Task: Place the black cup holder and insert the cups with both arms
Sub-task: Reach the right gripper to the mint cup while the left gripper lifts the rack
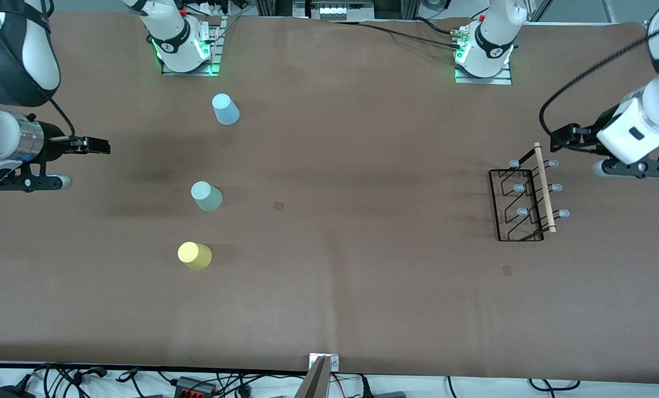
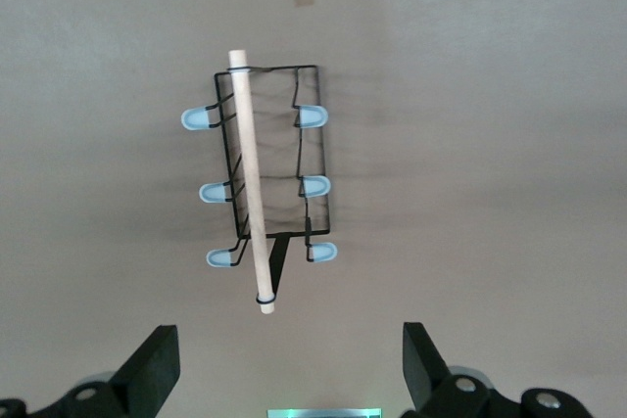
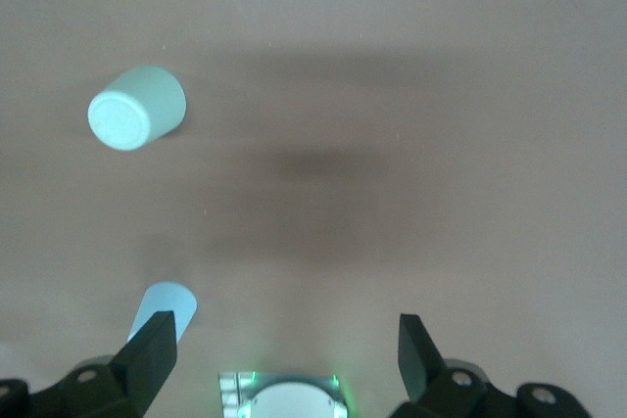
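The black cup holder [image 1: 520, 205] stands on the brown table toward the left arm's end, its pale wooden rod [image 1: 545, 188] on top and several blue-tipped pegs out to both sides. It also shows in the left wrist view [image 2: 312, 159]. My left gripper [image 1: 560, 138] is open and empty in the air beside the rod's end nearest the bases [image 2: 289, 369]. Three cups stand apart toward the right arm's end: light blue [image 1: 225, 109], grey-green [image 1: 205, 195] and yellow [image 1: 194, 256]. My right gripper [image 1: 98, 146] is open, empty, and clear of them [image 3: 284, 359]. The right wrist view shows the grey-green cup [image 3: 135, 108] closed end up and the light blue cup [image 3: 165, 305].
The arm bases [image 1: 188, 52] [image 1: 484, 58] stand along the table's edge farthest from the camera. Two small brown marks lie on the table, one near the middle [image 1: 279, 205] and one nearer the camera than the holder [image 1: 507, 270]. A metal bracket [image 1: 324, 366] sits at the near edge.
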